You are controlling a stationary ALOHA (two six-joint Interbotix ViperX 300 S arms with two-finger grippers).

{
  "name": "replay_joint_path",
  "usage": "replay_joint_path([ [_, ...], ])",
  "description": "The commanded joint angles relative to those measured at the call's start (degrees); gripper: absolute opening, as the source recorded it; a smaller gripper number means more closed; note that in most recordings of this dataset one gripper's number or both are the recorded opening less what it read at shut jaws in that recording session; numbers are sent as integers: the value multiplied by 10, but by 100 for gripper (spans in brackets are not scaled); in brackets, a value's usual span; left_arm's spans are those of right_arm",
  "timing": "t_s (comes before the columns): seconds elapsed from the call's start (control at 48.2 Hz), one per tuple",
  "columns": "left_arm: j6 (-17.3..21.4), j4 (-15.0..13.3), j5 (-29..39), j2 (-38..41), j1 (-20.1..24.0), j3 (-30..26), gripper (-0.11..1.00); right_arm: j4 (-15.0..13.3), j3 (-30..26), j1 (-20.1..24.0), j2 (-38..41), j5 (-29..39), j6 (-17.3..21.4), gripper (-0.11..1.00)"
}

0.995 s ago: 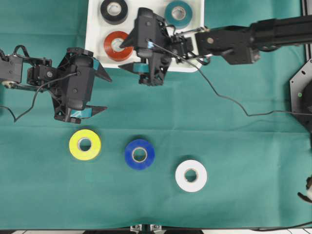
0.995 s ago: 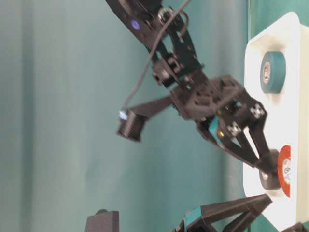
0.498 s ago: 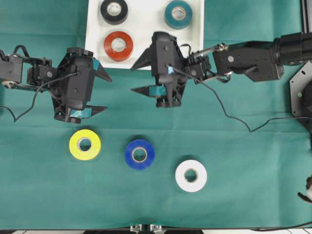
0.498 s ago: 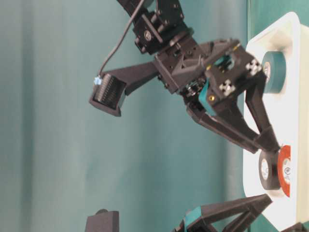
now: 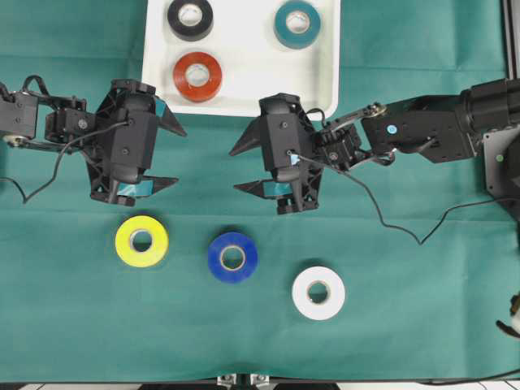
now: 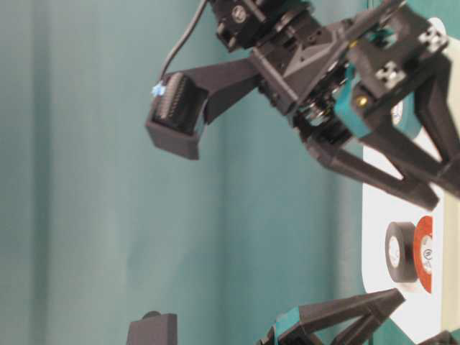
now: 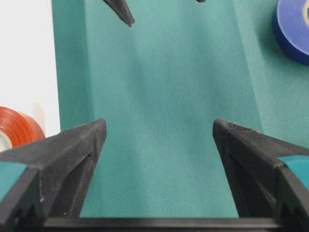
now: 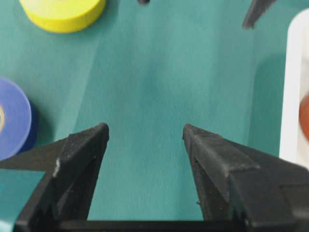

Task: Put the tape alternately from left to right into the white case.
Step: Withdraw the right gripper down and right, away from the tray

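Three rolls sit in the white case (image 5: 325,81) at the tabletop's far edge: black (image 5: 190,18), orange-red (image 5: 197,76), teal (image 5: 296,23). Yellow (image 5: 141,241), blue (image 5: 232,257), white (image 5: 318,292) remain near the front edge. Both jaws released, empty.

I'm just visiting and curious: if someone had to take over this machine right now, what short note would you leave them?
Left gripper: open, empty, hanging above the green cloth between the case and the yellow roll.
Right gripper: open, empty, over the cloth just outside the white case.
Done: black roll, orange-red roll and teal roll lie flat in the case.
Left: yellow, blue roll and white roll lie in a row on the cloth. Likely next, going by the alternating order: the left gripper takes the yellow one.
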Motion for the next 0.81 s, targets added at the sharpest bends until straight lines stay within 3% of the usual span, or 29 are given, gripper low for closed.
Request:
replay_joint_path([
  [0.0,0,-1,-4,-11,-1,2,70,2,2,4,-18,-3,1,70],
  [0.788,-1,-1,-4,-9,-1,-1,70,4,29,10,-18,-3,2,70],
])
